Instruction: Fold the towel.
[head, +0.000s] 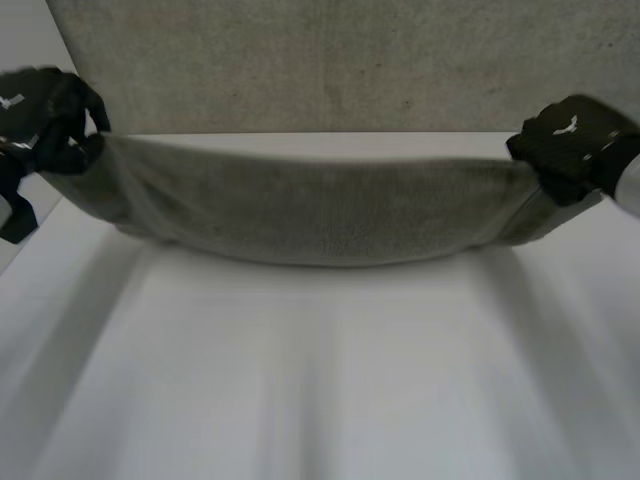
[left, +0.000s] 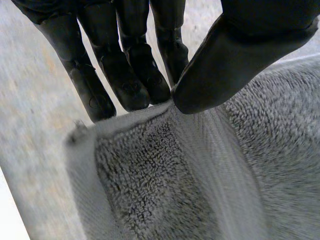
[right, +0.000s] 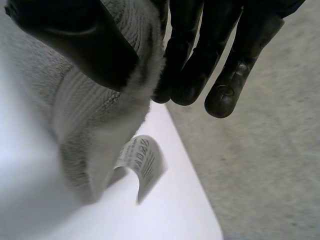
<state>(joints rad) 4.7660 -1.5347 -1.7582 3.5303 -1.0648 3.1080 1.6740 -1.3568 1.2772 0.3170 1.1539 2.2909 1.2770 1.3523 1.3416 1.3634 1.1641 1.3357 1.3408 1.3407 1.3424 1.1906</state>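
White table (head: 320, 390) under one grey towel (head: 320, 215) — left hand (head: 52, 118) and right hand (head: 575, 148) each pinch one corner.

The towel (head: 320, 215) was plain grey, its looped pile broken by a ribbed band near the hem. Its label (right: 140, 160) was white with dark print. The bench (head: 320, 380) was white, the floor (right: 265, 165) speckled grey. The left hand (head: 50, 120) and right hand (head: 575, 145) were black.

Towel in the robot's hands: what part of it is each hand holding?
The left hand pinches the towel by its top edge near one corner; the right hand pinches the opposite top corner, near the label.
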